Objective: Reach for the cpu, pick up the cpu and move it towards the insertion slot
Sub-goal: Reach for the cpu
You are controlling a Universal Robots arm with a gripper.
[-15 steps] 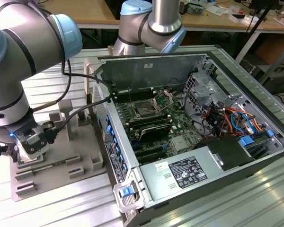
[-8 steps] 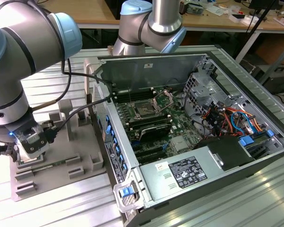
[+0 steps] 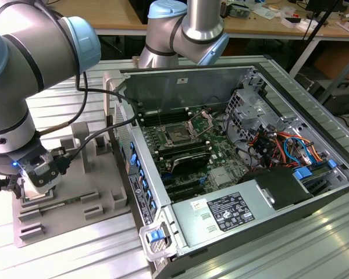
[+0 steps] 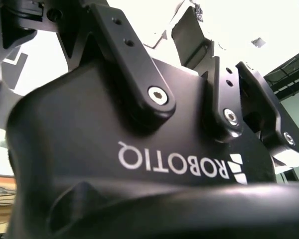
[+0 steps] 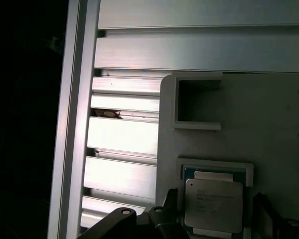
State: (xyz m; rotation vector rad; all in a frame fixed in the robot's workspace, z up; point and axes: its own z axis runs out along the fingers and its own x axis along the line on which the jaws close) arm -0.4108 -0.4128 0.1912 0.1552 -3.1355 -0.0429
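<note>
Over the grey fixture [image 3: 88, 174], my hand [image 3: 34, 192] hangs open and empty, fingers [image 5: 168, 211] flanking the cpu [image 5: 214, 204]. Best done by lowering squarely and closing gently on its edges.

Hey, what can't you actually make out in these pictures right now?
- The cpu: one edge is cut off by the picture border in the first wrist view; in the exterior view the gripper hides it.
- The insertion slot: its contacts are too small in the exterior view.
</note>
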